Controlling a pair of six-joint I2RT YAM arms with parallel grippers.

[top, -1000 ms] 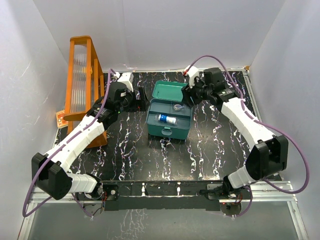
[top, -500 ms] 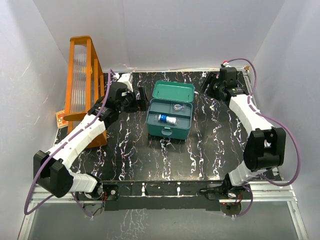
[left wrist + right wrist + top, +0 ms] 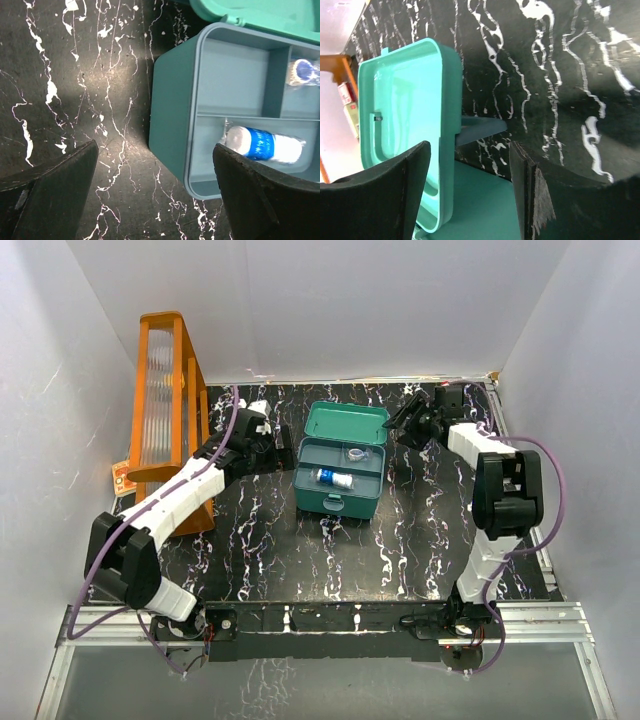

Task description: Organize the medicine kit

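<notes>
Medicine kit [image 3: 338, 475]: teal box a little toward 12 o'clock from the centre of the black marbled counter [image 3: 300, 550], latch side facing 6 o'clock.

- Lid [image 3: 346, 423]: thrown back toward 12 o'clock, inner face showing.
- Contents: we count three compartments. A white bottle with a blue label [image 3: 262, 145] lies on its side in the long one at 6 o'clock. A small clear-wrapped item [image 3: 357, 453] sits at the kit's 1 o'clock corner; we cannot tell what it is. The 11 o'clock compartment looks empty.
- Left hand [image 3: 155, 147]: at the kit's 9 o'clock, fingers spread wide, gripping nothing, one finger over bare counter and the other over the kit's 9 o'clock end.
- Right hand [image 3: 470, 145]: at the kit's 1 o'clock, just beside the lid's edge, fingers parted and holding nothing.
- Orange rack [image 3: 165, 410]: at the counter's 9 o'clock edge, well apart from the kit.

Hazards, as we judge them:
- A low approach by the left hand could catch the kit's 9 o'clock wall and shove the light box across the counter.
- A nudge from the right hand could tip the lid shut over the contents.
- Being round, the bottle may roll out of an off-centre pinch.
</notes>
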